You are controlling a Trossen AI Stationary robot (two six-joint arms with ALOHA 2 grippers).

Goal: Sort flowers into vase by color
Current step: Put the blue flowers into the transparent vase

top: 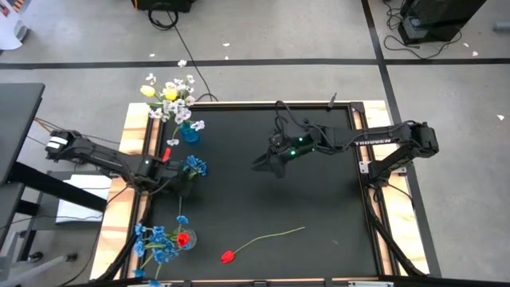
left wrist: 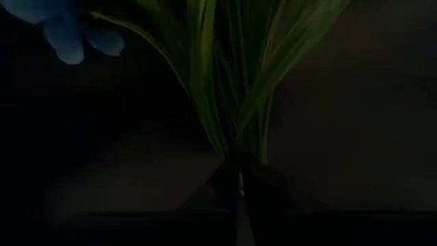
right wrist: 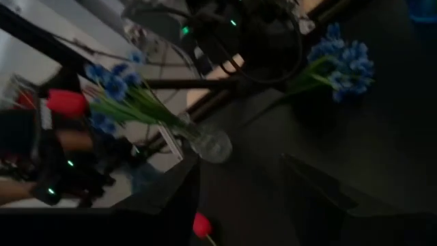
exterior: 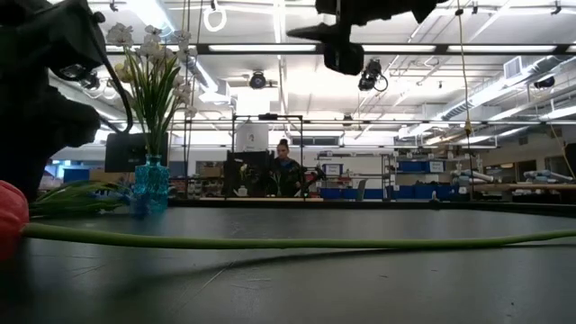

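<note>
A spray of small blue blossoms (top: 195,165) is at the mat's left side, and my left gripper (top: 180,180) is shut on its green stems. A blue vase (top: 190,132) at the far left holds yellow and white flowers (top: 170,96). A clear vase (top: 188,239) at the near left holds blue sprays (top: 158,239) and a red tulip (top: 182,238). Another red tulip (top: 228,256) lies flat on the mat near the front edge, its stem (top: 275,236) running right. My right gripper (top: 267,164) hangs open above the mat's middle, holding nothing. My left gripper pinches the blue spray's bunched green stems and leaves (left wrist: 235,152) between its two fingers, coming steeply from above. The leaves fan out past the fingertips, and the blossoms (right wrist: 345,60) stick out to one side. Whether the spray is clear of the mat cannot be told.
Wooden boards (top: 135,135) frame the black mat. The mat's right half and middle (top: 319,199) carry only the lying tulip's stem. In the low view that stem (exterior: 270,241) crosses the whole foreground. A person sits far off in the room behind (exterior: 284,166).
</note>
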